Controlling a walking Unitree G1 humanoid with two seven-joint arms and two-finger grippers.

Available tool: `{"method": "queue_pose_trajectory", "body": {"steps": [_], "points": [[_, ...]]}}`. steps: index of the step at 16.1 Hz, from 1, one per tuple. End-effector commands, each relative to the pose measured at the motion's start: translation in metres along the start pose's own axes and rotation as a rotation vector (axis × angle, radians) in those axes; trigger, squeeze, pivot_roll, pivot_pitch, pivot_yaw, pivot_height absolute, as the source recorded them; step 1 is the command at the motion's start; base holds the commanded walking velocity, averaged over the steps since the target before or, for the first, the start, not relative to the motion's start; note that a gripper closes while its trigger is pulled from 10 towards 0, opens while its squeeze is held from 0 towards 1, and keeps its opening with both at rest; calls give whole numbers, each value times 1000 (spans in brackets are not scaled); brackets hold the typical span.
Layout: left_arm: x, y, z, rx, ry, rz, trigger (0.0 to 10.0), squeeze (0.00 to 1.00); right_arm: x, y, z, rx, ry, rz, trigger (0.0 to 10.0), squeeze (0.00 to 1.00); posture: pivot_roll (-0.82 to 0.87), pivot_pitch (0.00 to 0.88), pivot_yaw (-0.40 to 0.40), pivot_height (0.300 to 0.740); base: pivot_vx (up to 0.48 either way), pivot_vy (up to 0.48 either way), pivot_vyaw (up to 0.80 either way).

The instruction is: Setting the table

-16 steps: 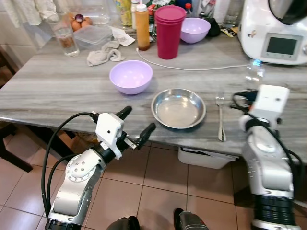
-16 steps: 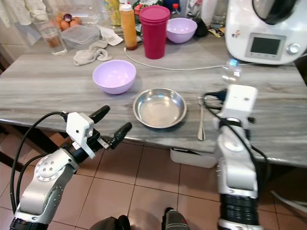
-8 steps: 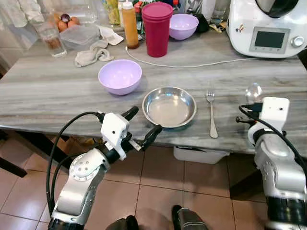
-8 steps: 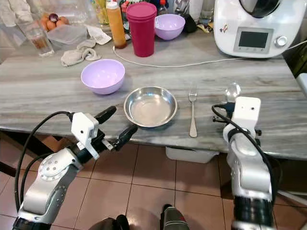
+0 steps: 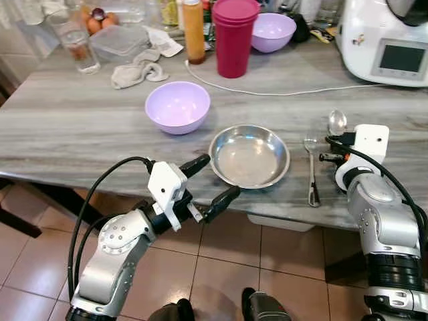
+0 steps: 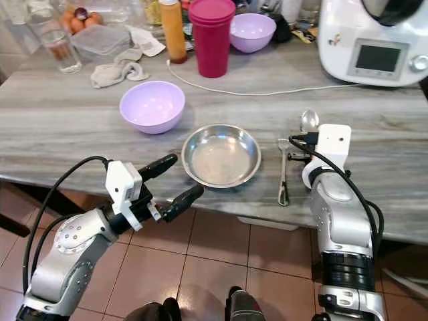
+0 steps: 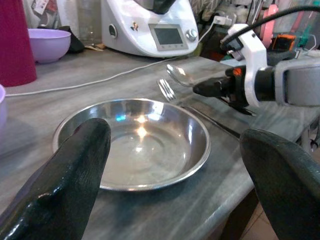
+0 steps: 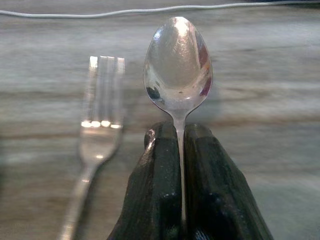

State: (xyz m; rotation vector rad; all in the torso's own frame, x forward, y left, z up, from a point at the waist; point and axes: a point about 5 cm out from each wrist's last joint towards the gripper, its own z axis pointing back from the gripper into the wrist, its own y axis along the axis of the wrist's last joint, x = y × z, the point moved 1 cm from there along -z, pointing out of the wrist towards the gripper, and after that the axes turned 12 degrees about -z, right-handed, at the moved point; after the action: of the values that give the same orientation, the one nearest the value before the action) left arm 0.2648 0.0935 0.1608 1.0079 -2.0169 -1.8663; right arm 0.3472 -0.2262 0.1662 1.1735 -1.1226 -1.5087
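A round steel plate (image 5: 249, 155) lies near the front edge of the grey table (image 5: 80, 127). A fork (image 5: 311, 170) lies just right of it, tines pointing away from me. My right gripper (image 8: 179, 132) is shut on the handle of a spoon (image 5: 336, 122), whose bowl sticks out past the fingertips (image 8: 160, 150). The spoon hangs low over the table, right of the fork's tines. My left gripper (image 5: 219, 176) is open at the table's front edge, in front of the plate, with nothing between its fingers (image 7: 65, 170).
A lilac bowl (image 5: 177, 106) sits left of the plate. At the back stand stacked magenta cups (image 5: 234, 37), a second lilac bowl (image 5: 273, 31), a sauce bottle (image 5: 194, 30), a glass (image 5: 79, 50), a cloth (image 5: 139, 72) and a white appliance (image 5: 388, 40) with its cable (image 5: 267, 92).
The camera has shifted. My right gripper has carried the spoon closer to the fork, over the table. My left gripper stays open before the plate.
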Motion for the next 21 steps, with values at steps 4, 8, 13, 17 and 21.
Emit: {"method": "queue_pose_trajectory", "body": {"steps": [4,8,13,17,21], "points": [[5,1,2,-4,-32,7,10000,0,-6,-9,4,-44,24,-12,10000,0,-234,218,42,740,0,0,0],[6,0,1,-3,-32,10,10000,0,-2,-20,13,-59,-21,-15,10000,0,-242,218,40,740,0,0,0],[6,0,0,-3,-34,9,10000,0,0,-26,19,-55,-63,-34,10000,541,-242,216,44,740,0,0,0],[6,0,-1,-3,-36,8,10000,0,-2,-27,20,-54,-67,-39,10000,1000,-241,214,45,740,0,0,0],[8,1,0,0,-50,11,10000,0,-2,-27,21,-47,-70,-48,10000,1000,-242,214,45,740,0,0,0]]}}
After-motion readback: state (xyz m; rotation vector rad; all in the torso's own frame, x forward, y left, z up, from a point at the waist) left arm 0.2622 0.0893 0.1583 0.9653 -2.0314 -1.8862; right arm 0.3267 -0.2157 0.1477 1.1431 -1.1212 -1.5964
